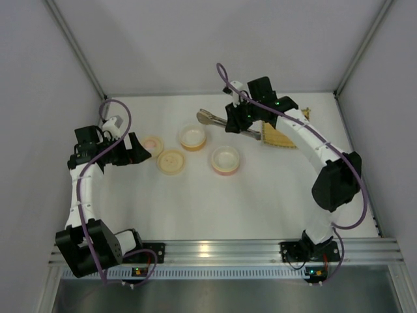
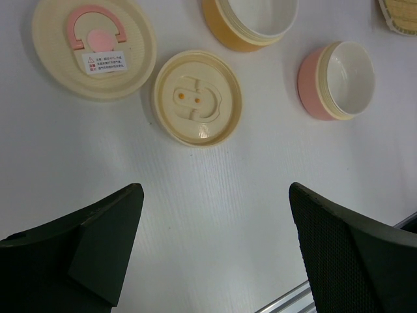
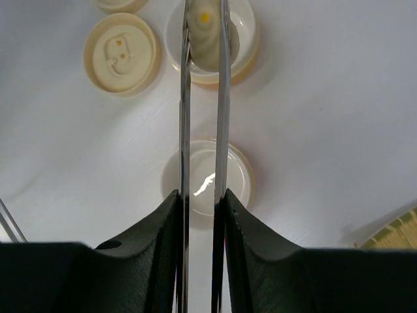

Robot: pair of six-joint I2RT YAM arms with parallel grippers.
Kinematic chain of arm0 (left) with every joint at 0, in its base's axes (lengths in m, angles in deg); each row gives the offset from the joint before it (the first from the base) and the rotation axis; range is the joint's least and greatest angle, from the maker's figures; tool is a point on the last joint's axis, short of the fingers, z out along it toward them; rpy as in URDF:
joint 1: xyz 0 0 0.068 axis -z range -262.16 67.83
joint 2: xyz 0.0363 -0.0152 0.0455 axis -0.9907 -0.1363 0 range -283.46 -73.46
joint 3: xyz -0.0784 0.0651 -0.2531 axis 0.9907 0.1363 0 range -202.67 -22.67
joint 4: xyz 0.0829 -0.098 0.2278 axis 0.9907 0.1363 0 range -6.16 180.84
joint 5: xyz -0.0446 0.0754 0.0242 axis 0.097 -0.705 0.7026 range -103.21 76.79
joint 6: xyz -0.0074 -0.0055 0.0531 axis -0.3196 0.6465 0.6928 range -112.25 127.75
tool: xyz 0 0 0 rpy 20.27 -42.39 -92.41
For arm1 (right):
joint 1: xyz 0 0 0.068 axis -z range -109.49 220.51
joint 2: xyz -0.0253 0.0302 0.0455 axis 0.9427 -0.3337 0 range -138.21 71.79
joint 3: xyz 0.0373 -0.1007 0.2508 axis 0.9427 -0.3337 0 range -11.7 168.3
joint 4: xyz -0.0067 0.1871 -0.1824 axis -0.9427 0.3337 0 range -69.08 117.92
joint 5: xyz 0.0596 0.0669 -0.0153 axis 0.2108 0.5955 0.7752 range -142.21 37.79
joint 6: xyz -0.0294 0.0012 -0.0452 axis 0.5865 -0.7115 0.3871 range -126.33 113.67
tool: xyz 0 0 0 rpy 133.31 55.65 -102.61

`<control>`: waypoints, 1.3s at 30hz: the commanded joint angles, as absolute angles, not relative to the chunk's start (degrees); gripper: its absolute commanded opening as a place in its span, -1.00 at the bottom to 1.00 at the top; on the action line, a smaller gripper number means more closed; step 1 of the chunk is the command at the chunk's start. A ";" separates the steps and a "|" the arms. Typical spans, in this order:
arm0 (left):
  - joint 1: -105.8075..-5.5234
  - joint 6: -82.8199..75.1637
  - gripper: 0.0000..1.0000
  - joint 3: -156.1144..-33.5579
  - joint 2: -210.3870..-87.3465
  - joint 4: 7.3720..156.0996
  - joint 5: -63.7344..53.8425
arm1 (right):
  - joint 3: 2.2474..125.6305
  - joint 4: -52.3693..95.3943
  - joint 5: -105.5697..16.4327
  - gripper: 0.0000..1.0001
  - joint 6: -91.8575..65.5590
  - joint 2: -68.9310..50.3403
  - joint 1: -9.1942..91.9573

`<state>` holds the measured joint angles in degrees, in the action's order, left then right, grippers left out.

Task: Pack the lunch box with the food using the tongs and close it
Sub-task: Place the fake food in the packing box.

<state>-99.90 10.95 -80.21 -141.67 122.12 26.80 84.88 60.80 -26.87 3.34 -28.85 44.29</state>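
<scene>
My right gripper [image 3: 202, 195] is shut on the slim metal tongs [image 3: 184, 98], which reach forward from it. Their tips pinch a pale cream lump of food [image 3: 205, 36] over the orange lunch box bowl [image 3: 251, 49]; I cannot tell whether the lump touches the bowl. The pink lunch box bowl [image 3: 241, 189] lies under the tongs' arms. In the top view the tongs [image 1: 212, 119] stick out left of the right gripper [image 1: 236, 121] toward the orange bowl [image 1: 193, 137]. My left gripper [image 2: 215, 192] is open over bare table, short of the lids.
Two cream lids lie left of the bowls: one with a pink handle [image 2: 94, 49] and a smaller inner lid [image 2: 197, 98]. A yellow bamboo mat [image 1: 279, 138] lies under the right arm. An aluminium rail [image 1: 221, 251] runs along the near edge.
</scene>
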 commanded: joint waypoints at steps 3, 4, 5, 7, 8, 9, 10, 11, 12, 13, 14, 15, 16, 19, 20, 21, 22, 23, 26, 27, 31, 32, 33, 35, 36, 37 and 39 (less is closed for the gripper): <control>-100.27 10.48 0.96 -81.12 -141.58 121.28 29.86 | 92.54 58.01 -27.95 -0.74 1.66 -34.90 37.13; -100.27 10.65 0.97 -81.29 -141.40 121.45 29.51 | 93.15 58.01 -28.30 -0.73 1.66 -35.78 36.50; -100.27 10.83 0.97 -81.29 -141.40 121.54 29.42 | 94.03 58.09 -28.56 -0.73 1.75 -37.45 36.06; -100.36 11.18 0.97 -81.03 -141.22 121.81 29.24 | 94.65 57.83 -29.36 -0.71 1.66 -38.86 35.09; -100.27 11.18 0.96 -80.94 -140.88 121.90 29.07 | 95.09 57.48 -29.71 -0.70 1.32 -39.91 35.09; -100.36 11.18 0.96 -80.76 -140.79 121.90 29.07 | 95.27 57.31 -29.88 -0.70 1.05 -40.45 35.09; -100.36 11.27 0.96 -80.59 -140.78 121.81 29.16 | 95.35 57.30 -30.15 -0.69 1.05 -41.23 35.00; -100.36 11.35 0.96 -80.41 -140.70 121.81 29.42 | 95.53 57.04 -30.50 -0.69 1.14 -41.59 35.00; -100.45 11.36 0.97 -80.41 -140.61 121.81 29.51 | 95.53 56.95 -30.67 -0.69 1.22 -41.85 35.09; -100.45 11.36 0.96 -80.50 -140.70 121.81 29.68 | 95.62 56.78 -30.85 -0.68 1.22 -42.29 35.09; -100.45 11.27 0.97 -80.50 -140.78 121.72 29.94 | 95.71 56.69 -31.37 -0.67 1.31 -42.56 35.09; -100.45 11.27 0.96 -80.41 -140.78 121.55 30.12 | 95.79 56.60 -31.55 -0.67 1.40 -42.82 35.09; -100.53 11.18 0.97 -80.41 -140.78 121.46 30.12 | 95.97 56.51 -31.64 -0.67 1.49 -43.52 35.09; -100.53 11.18 0.96 -80.06 -140.87 121.11 30.30 | 97.37 56.43 -32.26 -0.66 1.57 -45.36 35.18; -100.53 11.18 0.96 -80.06 -140.87 121.02 30.30 | 98.16 56.60 -32.35 -0.65 1.66 -45.81 35.09; -100.53 11.27 0.96 -80.06 -141.05 121.02 30.39 | 98.69 56.60 -32.61 -0.65 1.66 -46.33 35.18; -100.45 11.35 0.96 -79.97 -141.05 121.10 30.39 | 98.96 56.69 -32.78 -0.63 1.66 -46.77 35.26; -100.45 11.36 0.96 -79.97 -141.05 121.11 30.30 | 99.48 56.69 -32.87 -0.63 1.66 -47.56 35.26; -100.45 11.71 0.96 -79.71 -141.05 121.28 30.04 | 100.01 56.69 -33.31 -0.60 1.84 -48.71 35.35; -100.53 11.79 0.97 -79.71 -141.14 121.19 30.12 | 100.01 56.78 -33.57 -0.57 1.84 -48.89 35.44; -100.62 11.80 0.96 -79.62 -141.57 121.02 30.30 | 99.93 57.30 -33.49 -0.46 2.10 -49.15 35.62; -100.62 11.79 0.96 -79.62 -141.66 121.02 30.30 | 99.93 57.48 -33.66 -0.39 2.19 -49.15 35.62; -100.53 11.71 0.97 -79.53 -141.84 121.02 30.39 | 99.84 57.48 -33.66 -0.36 2.28 -49.07 35.70; -100.62 11.71 0.97 -79.62 -142.01 120.93 30.65 | 99.75 57.48 -33.66 -0.28 2.37 -48.80 35.88; -100.62 11.71 0.96 -79.62 -142.10 121.02 30.74 | 99.75 57.57 -33.75 -0.26 2.45 -48.80 35.79; -100.62 11.71 0.97 -79.62 -142.02 120.93 30.65 | 99.75 57.57 -33.84 -0.24 2.45 -48.71 35.97; -100.53 11.71 0.97 -79.62 -142.10 120.84 30.74 | 99.66 57.74 -33.75 -0.21 2.45 -48.62 35.88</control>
